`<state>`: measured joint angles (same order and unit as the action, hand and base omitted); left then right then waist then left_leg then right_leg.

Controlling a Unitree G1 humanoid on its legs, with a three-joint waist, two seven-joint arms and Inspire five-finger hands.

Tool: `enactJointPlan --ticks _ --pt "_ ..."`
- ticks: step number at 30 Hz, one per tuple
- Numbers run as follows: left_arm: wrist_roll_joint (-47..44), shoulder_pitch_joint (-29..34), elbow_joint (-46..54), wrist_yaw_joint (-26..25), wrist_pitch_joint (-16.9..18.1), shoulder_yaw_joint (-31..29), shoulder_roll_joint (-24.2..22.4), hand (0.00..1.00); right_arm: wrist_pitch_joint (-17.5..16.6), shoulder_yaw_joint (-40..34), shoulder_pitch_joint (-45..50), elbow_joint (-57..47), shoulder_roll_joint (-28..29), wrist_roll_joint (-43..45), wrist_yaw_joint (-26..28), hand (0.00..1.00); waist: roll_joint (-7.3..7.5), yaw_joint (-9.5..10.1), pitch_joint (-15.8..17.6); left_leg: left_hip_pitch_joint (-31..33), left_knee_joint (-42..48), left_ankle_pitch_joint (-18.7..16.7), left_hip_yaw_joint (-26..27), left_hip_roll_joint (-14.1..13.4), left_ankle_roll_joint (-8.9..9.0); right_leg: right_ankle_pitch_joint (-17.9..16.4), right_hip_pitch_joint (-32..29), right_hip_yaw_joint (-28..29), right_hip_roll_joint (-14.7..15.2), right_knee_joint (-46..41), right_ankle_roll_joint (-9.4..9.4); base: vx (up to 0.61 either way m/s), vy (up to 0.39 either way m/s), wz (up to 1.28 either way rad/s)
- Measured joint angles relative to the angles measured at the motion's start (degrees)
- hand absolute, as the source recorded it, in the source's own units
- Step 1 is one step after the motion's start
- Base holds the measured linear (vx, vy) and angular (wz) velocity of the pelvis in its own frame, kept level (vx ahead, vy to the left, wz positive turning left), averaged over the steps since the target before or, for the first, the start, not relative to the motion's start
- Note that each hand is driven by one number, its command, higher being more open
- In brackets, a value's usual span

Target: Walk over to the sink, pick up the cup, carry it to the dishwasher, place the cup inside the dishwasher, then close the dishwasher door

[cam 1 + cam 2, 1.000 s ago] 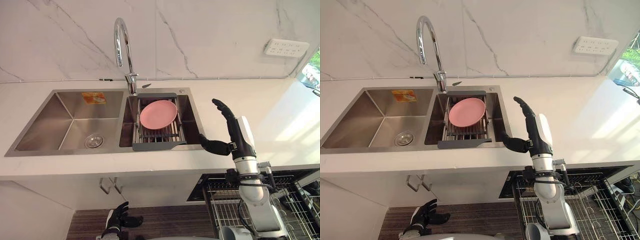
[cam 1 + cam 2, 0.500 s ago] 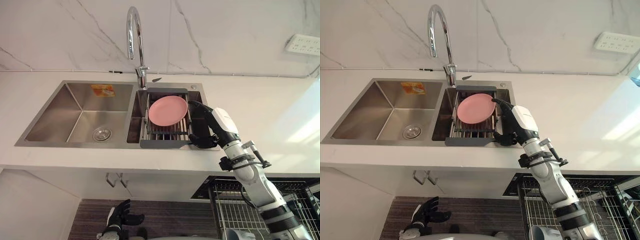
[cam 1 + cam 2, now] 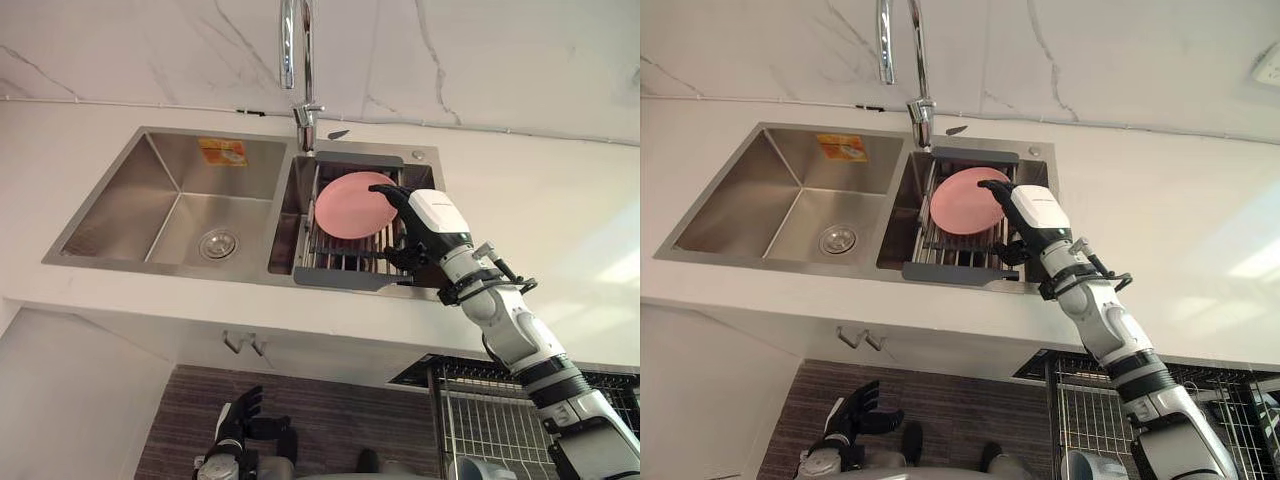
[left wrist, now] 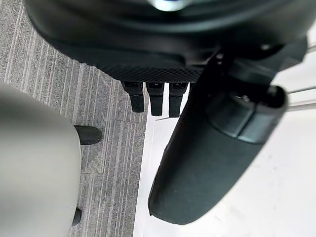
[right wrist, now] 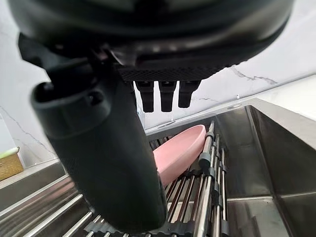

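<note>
Holds right robot hand (image 3: 428,222) spread at pink plate's (image 3: 345,205) right edge above rack (image 3: 340,262), frame centre, with room in left basin (image 3: 170,205).

Head stereo pair down onto the shared sink (image 3: 130,205); wrist cameras very close.

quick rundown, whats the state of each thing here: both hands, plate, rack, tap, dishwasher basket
right hand: open, fingers straight, at the plate's right edge, not gripping it
left hand: open, hanging low near the floor
pink plate: leaning tilted on the rack
rack: sitting in the sink's right basin
tap: no water running
dishwasher basket: pulled out below the counter
</note>
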<state>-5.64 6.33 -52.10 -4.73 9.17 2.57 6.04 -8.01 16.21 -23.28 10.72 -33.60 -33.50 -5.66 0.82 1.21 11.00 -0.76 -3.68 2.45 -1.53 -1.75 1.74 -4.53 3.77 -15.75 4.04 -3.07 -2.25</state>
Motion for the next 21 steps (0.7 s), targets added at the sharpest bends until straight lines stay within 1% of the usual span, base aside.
enactJointPlan --ticks 6,10,17,21 --pt "-0.2 -0.33 0.49 -0.31 0.08 -1.04 -0.37 0.9 0.32 0.12 -2.29 2.66 0.0 -0.45 -0.6 0.9 -0.05 0.78 0.99 1.22 0.6 0.01 -0.1 0.18 -0.03 -0.1 -1.15 -0.14 0.32 -0.77 -0.15 -0.02 0.002 0.02" --pt "-0.2 -0.76 0.58 -0.32 0.46 -1.07 -0.31 0.9 0.86 0.31 -4.24 3.92 -0.01 -0.82 -1.11 0.9 -0.04 0.81 2.18 1.44 0.96 -0.01 -0.07 0.29 -0.05 -0.16 -1.24 -0.23 0.51 -1.13 -0.23 -0.03 0.005 0.03" --pt "-0.26 -1.76 0.4 -0.35 0.95 -1.42 -0.25 0.9 2.26 2.09 -10.57 6.63 -0.27 -4.66 -1.83 0.9 -0.04 1.29 3.64 3.27 1.99 -0.05 -0.15 0.52 -0.58 -0.16 -2.94 -0.41 0.79 -1.82 -0.23 0.0 0.0 0.0" --pt "-1.21 -2.57 0.33 -0.42 1.01 -1.75 -0.3 0.9 2.48 2.11 -13.47 7.16 -1.28 -5.05 -2.22 0.9 -0.09 2.12 4.81 3.93 2.83 -0.07 -0.34 0.55 -0.61 -0.15 -3.05 -0.71 0.78 -1.83 -0.22 -0.01 -0.003 0.02"
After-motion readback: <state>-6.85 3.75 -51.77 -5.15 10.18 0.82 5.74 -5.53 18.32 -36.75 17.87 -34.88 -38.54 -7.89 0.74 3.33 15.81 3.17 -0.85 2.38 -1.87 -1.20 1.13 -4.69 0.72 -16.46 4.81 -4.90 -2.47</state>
